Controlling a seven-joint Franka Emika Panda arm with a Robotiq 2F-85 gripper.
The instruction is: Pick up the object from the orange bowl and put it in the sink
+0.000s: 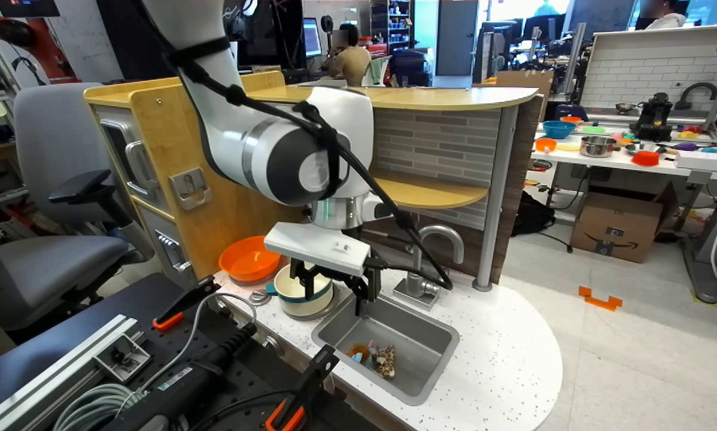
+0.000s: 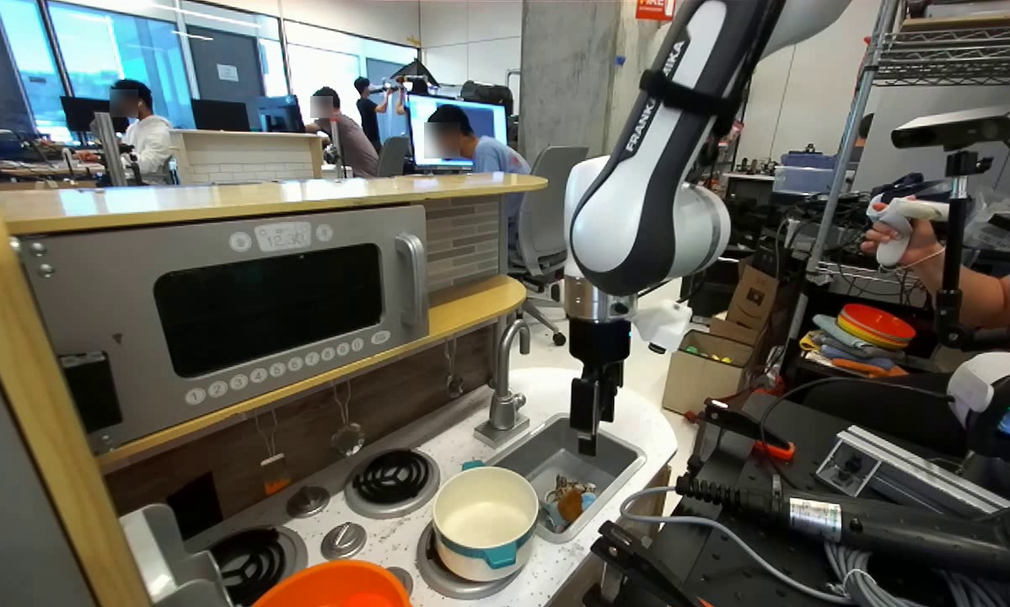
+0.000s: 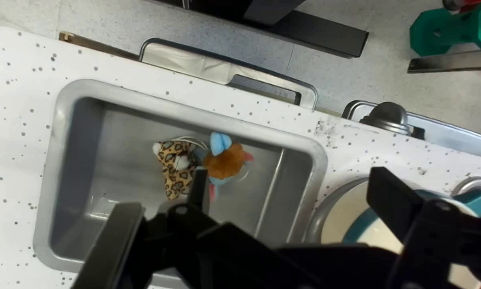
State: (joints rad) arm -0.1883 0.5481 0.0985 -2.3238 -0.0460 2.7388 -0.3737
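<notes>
The round orange bowl [image 1: 251, 258] stands on the stove side of the white top; no object shows in its visible inside. An exterior view cuts the bowl off [image 2: 336, 586]. The grey metal sink [image 1: 421, 341] holds two soft toys: a leopard-print one [image 3: 176, 168] and a brown and light-blue one [image 3: 224, 160]. They touch or nearly touch and also show in both exterior views. My gripper [image 1: 334, 297] points down above the sink and pot side, fingers wide apart with nothing between them. In the wrist view the fingertips [image 3: 290, 176] span the sink's edge and the pot.
A cream pot with teal trim [image 2: 484, 506] stands on a burner between the orange bowl and the sink. The curved faucet [image 1: 454, 239] rises behind the sink. A yellow shelf [image 1: 436, 191] and toy microwave [image 2: 303, 287] stand behind. A black table with cables [image 1: 197, 359] borders the front.
</notes>
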